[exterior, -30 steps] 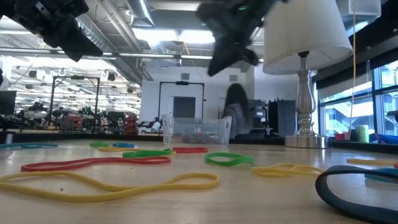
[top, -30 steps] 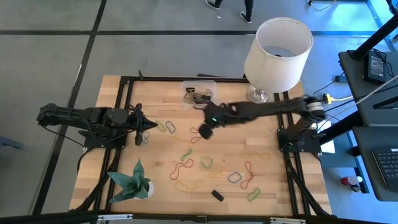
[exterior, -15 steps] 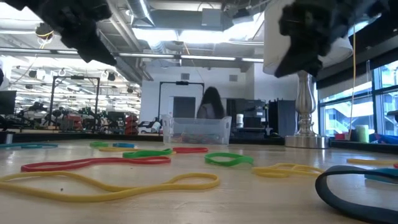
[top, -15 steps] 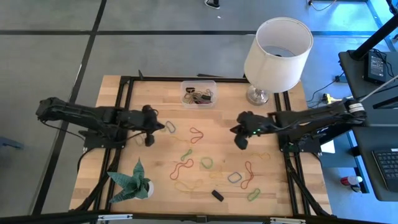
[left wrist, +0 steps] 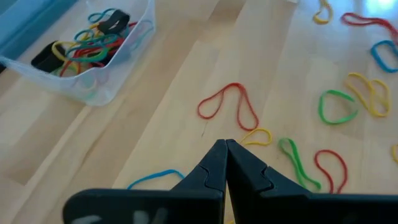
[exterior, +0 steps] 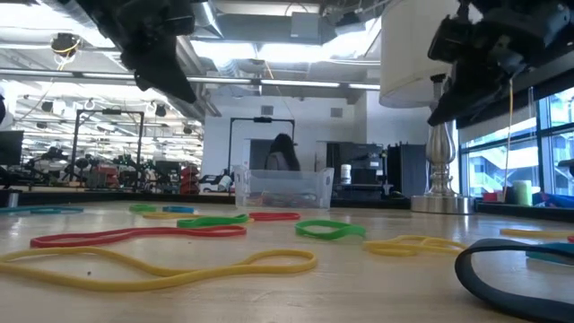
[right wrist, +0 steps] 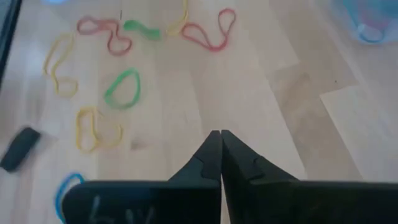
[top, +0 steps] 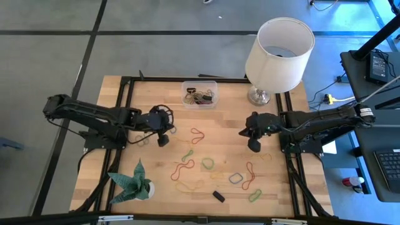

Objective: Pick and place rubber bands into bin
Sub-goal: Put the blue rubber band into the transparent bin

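1. High view: we see the rubber bands (top: 201, 164) scattered flat across the middle and near part of the worktop (top: 231, 119), with some already in the bin (top: 200, 94) at the far edge.
2. We judge the bands almost weightless, soft and stretchy. They lie flush on the wood, so a hold must pinch one strand, best where a loop twists or kinks upward.
3. The left gripper (top: 162, 139) hangs near a blue band (top: 167, 128); the right gripper (top: 254, 145) hangs over bare wood. In the wrist views both sets of fingers are pressed together and hold nothing.
4. The left wrist view shows the bin's tangled contents and the red loop (left wrist: 228, 106) ahead.
5. The low view alone shows both grippers well above the worktop, and a person beyond it.
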### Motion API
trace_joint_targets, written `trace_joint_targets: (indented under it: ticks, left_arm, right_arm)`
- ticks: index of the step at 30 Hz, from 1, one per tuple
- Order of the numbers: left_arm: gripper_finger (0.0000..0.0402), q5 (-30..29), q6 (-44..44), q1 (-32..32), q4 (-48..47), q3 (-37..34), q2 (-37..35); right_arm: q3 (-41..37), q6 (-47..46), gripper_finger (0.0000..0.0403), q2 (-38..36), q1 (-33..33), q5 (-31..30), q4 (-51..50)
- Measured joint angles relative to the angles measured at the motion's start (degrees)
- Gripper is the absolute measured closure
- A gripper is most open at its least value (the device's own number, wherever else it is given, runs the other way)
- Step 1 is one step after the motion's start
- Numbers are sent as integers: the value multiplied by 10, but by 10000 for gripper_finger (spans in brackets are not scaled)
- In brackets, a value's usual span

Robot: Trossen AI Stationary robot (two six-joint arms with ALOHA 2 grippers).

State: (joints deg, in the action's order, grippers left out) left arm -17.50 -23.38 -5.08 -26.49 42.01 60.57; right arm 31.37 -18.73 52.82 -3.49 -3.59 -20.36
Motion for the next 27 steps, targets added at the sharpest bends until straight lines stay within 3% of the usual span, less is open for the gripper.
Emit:
trace_joint_targets:
  ticks: [8, 13, 22, 27]
  left_arm:
    - [397, -14, -15, 0, 0, 13, 27]
    - [380, -12, -79, 0, -19, 13, 27]
    - [283, 13, -287, 0, -207, 13, 36]
    - [251, 40, -331, 0, -301, 13, 59]
  right_arm:
    - [-7, 77, 402, 0, 46, 52, 1]
    - [-7, 94, 399, 0, 59, 54, -1]
    - [-7, 127, 398, 0, 64, 65, -11]
    - [-7, 133, 398, 0, 64, 68, -14]
